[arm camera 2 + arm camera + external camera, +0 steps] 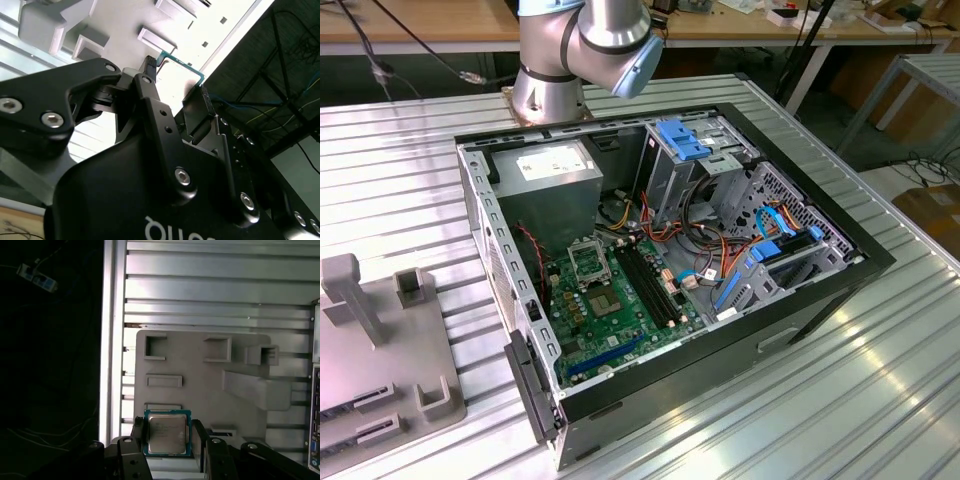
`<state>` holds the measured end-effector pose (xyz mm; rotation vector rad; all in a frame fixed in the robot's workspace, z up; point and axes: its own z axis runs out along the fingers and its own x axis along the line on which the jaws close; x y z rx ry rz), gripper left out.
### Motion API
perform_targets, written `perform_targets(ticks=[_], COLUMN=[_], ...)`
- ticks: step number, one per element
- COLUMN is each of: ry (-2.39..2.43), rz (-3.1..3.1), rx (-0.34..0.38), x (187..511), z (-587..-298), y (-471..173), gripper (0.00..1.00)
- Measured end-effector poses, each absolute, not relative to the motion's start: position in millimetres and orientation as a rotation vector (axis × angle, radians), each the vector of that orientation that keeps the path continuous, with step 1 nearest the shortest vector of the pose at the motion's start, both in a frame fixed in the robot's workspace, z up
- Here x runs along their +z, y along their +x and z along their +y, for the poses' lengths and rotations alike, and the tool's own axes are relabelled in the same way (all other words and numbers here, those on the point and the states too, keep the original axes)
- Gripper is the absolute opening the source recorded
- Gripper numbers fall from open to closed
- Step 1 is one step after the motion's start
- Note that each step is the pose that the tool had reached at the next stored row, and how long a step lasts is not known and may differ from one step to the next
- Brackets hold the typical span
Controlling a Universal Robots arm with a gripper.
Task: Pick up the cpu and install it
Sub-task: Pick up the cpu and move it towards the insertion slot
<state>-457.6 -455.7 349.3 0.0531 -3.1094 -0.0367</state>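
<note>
The cpu (167, 434), a small square chip with a dull grey metal top and a green rim, sits between the two black fingers (140, 432) of my gripper (168, 424), which is shut on its opposite edges. It hangs well above the grey fixture plate (200, 390). In the second wrist view the chip's green edge (182, 62) spans the gap in the gripper (176, 76) from one fingertip to the other. In the exterior view the green motherboard (610, 315) lies inside the open computer case (820, 290), with its silver socket frame (585, 263) near the power supply.
The grey fixture plate (380, 350), with upright blocks and slots, lies at the exterior view's left on the ribbed metal table (880, 400). The arm's base (550, 85) stands behind the case. Drive bays, orange and blue cables and black memory slots (650, 285) crowd the case.
</note>
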Motion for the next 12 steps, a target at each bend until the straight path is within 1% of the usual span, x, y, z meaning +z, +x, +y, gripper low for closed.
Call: perform_targets(ticks=[12], ry=[0.053], rz=[-3.099], rx=[-0.037], x=[369], z=[-456], y=[-457], gripper=[0.47])
